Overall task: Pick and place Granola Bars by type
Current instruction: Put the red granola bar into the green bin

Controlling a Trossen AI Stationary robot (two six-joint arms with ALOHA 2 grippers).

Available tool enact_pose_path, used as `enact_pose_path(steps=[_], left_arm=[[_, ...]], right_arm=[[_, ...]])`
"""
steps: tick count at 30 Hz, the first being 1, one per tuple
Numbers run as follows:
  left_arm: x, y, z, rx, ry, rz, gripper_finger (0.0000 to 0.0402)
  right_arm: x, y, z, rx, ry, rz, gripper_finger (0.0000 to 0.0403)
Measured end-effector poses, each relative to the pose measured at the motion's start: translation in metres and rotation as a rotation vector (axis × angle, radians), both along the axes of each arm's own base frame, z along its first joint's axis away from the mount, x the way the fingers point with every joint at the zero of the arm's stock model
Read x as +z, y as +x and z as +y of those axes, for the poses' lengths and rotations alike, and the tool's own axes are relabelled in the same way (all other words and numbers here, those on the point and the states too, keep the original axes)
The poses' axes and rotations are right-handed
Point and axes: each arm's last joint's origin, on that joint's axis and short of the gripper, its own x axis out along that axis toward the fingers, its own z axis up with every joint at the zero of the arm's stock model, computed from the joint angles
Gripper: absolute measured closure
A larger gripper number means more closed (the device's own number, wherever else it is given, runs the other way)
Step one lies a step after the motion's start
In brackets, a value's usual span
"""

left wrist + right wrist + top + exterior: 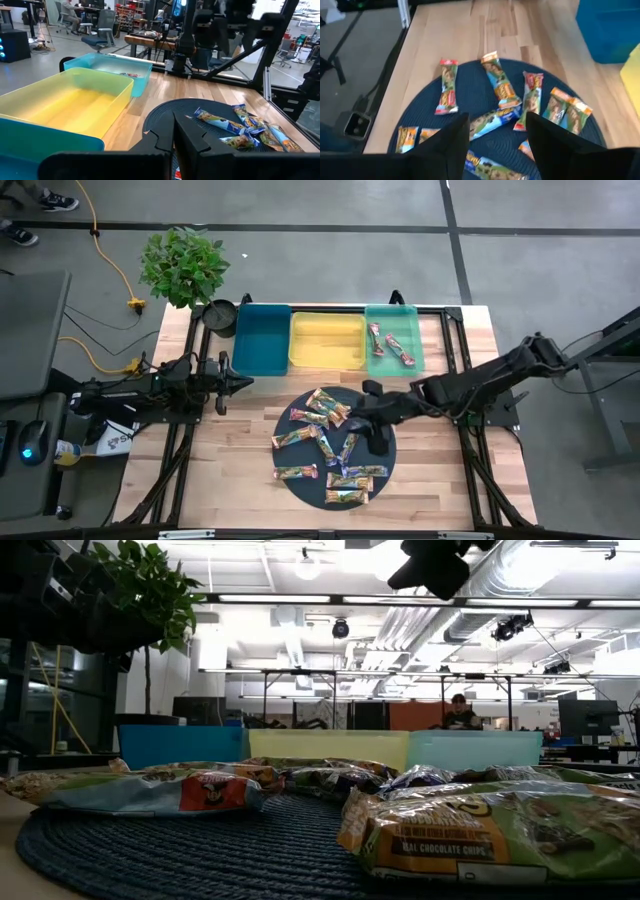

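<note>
Left gripper is parked over the bare wood beside the dark-blue rectangular plastic bin. From the left wrist view its fingers sit close together with nothing between them; it's idle.

Bins run left to right along the far edge. The dark-blue one looks empty. The yellow translucent plastic bin is empty. The teal-green plastic bin already has two red-pink wrapped bars lying in it.

The remaining glossy-wrapped granola bars are scattered on the round dark-blue woven mat in front of the bins, about a dozen of mixed types, several overlapping or touching near the mat's far side.

Right gripper hovers above the right part of the mat, fingers partly open, holding nothing. In the right wrist view the bar nearest the gap between its fingers is a blue-wrapped one lying at an angle.

My read is that it's lining up for the next pick.

Risks from here:
- Bars touch or overlap, so closing there could grab two at once and mix types in a bin.
- Glossy flat wrappers could slip, or the fingers pinch only a crimped end and the bar swings or drops in transit.
- Come down too low and the fingers snag the woven mat.
- Bar is skewed to the fingers; align the wrist first.
</note>
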Motion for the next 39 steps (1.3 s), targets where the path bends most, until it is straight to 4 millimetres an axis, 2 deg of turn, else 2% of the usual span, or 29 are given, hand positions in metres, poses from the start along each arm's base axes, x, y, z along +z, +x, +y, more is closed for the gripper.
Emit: enact_pose_path(steps=[5, 18, 24, 28, 32, 36, 39], left_arm=[[0.000, 0.000, 0.000, 0.000, 0.000, 0.000, 0.0394], [0.000, 0.000, 0.000, 0.000, 0.000, 0.000, 0.0394], [0.000, 0.000, 0.000, 0.000, 0.000, 0.000, 0.0394], [0.000, 0.000, 0.000, 0.000, 0.000, 0.000, 0.0394], [0.000, 0.000, 0.000, 0.000, 0.000, 0.000, 0.0394], [0.000, 0.000, 0.000, 0.000, 0.000, 0.000, 0.0394], [0.000, 0.000, 0.000, 0.008, 0.049, 0.005, 0.0394]], right_arm=[[-0.002, -0.001, 0.008, -0.008, -0.002, 0.000, 0.0224], [-0.003, 0.000, 0.008, -0.016, -0.006, 0.002, 0.0224], [0.000, -0.005, 0.006, -0.069, 0.070, 0.027, 0.0225], [0.006, -0.019, 0.003, -0.129, 0.055, 0.030, 0.0240], [0.006, -0.043, -0.002, -0.207, 0.099, -0.061, 0.0265], [-0.003, -0.067, -0.012, -0.261, 0.221, -0.157, 0.0283], [-0.020, -0.086, -0.018, -0.305, 0.284, -0.181, 0.0285]])
